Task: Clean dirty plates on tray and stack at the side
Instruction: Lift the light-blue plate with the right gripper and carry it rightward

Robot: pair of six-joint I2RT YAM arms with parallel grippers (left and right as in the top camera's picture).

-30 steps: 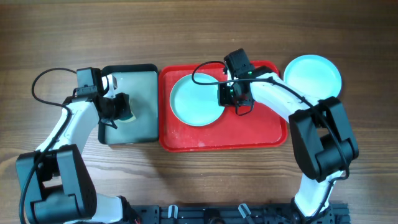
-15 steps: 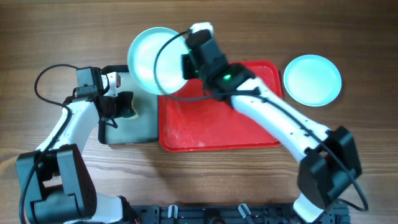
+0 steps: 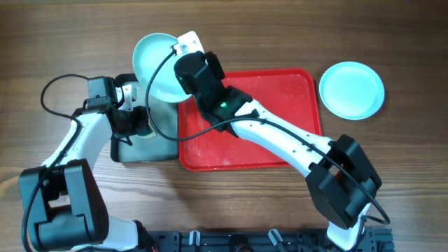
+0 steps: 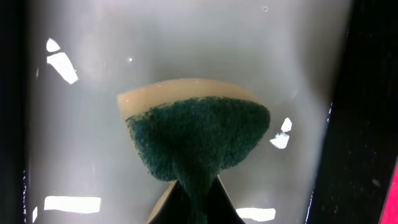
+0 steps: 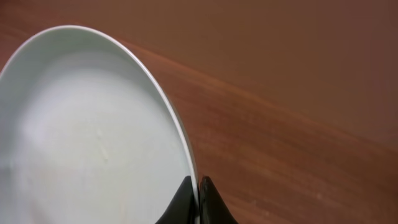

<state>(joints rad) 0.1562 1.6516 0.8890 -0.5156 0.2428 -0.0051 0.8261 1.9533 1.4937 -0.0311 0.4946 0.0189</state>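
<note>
My right gripper (image 3: pixel 180 73) is shut on the rim of a pale turquoise plate (image 3: pixel 155 66) and holds it raised and tilted over the black-rimmed tray's far right corner. The wrist view shows the jaws (image 5: pixel 198 200) pinching the plate (image 5: pixel 87 137) at its edge. A second pale turquoise plate (image 3: pixel 351 89) lies on the table right of the red tray (image 3: pixel 280 150), which holds no plate. My left gripper (image 3: pixel 133 120) is shut on a green and tan sponge (image 4: pixel 199 140) above the small tray.
The black-rimmed tray (image 3: pixel 150 148) with a grey-green inside sits left of the red tray; its wet floor (image 4: pixel 81 149) fills the left wrist view. The right arm (image 3: pixel 280 136) stretches across the red tray. Bare wooden table lies all round.
The right gripper has lifted the turquoise plate off the red tray and carried it left, over the small tray's far corner. The left gripper with the sponge has barely moved.
</note>
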